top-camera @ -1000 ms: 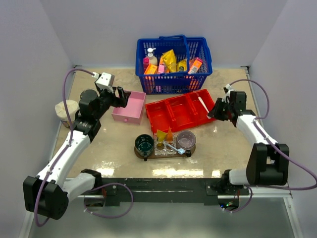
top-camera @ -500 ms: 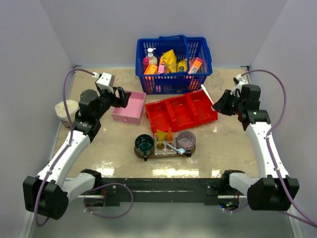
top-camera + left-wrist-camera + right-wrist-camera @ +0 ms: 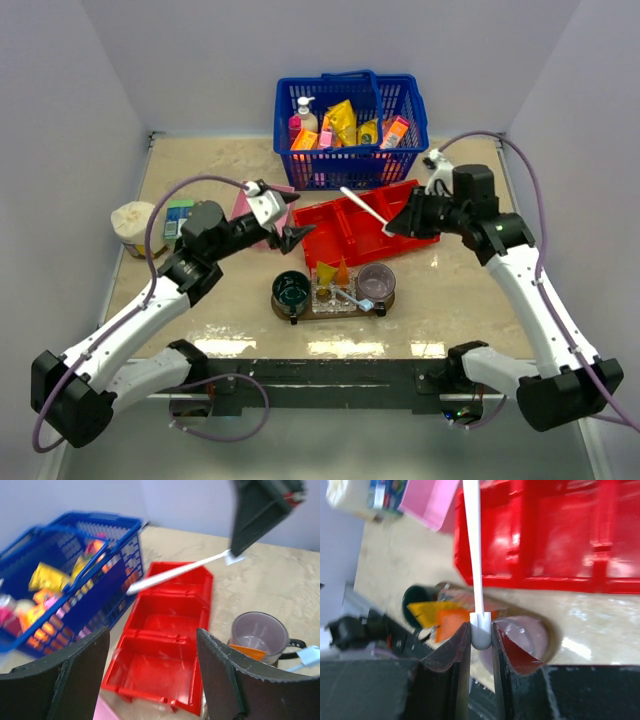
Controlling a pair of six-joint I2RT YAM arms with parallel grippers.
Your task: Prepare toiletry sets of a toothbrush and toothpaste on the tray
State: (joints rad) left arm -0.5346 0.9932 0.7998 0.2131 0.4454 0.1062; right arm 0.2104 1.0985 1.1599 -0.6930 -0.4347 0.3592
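Note:
My right gripper (image 3: pixel 398 224) is shut on the end of a thin white toothbrush (image 3: pixel 362 206), held in the air over the red bin; the right wrist view shows the brush head pinched between both fingers. Below, the dark tray (image 3: pixel 390 299) carries two orange-yellow toothpaste tubes (image 3: pixel 333 271), a second toothbrush (image 3: pixel 354 297), a green cup (image 3: pixel 291 289) and a purple cup (image 3: pixel 376 281). My left gripper (image 3: pixel 291 236) stands open and empty at the red bin's left end, its fingers (image 3: pixel 60 680) wide apart.
The red three-compartment bin (image 3: pixel 350 232) lies behind the tray. A blue basket (image 3: pixel 350 160) of goods stands at the back. A pink box (image 3: pixel 243 205) is partly hidden by the left arm. A white roll (image 3: pixel 133 224) and small packet (image 3: pixel 179 216) sit far left.
The right arm lifted the toothbrush and carried it left over the red bin. The left arm swung right, from the pink box to the bin's left end.

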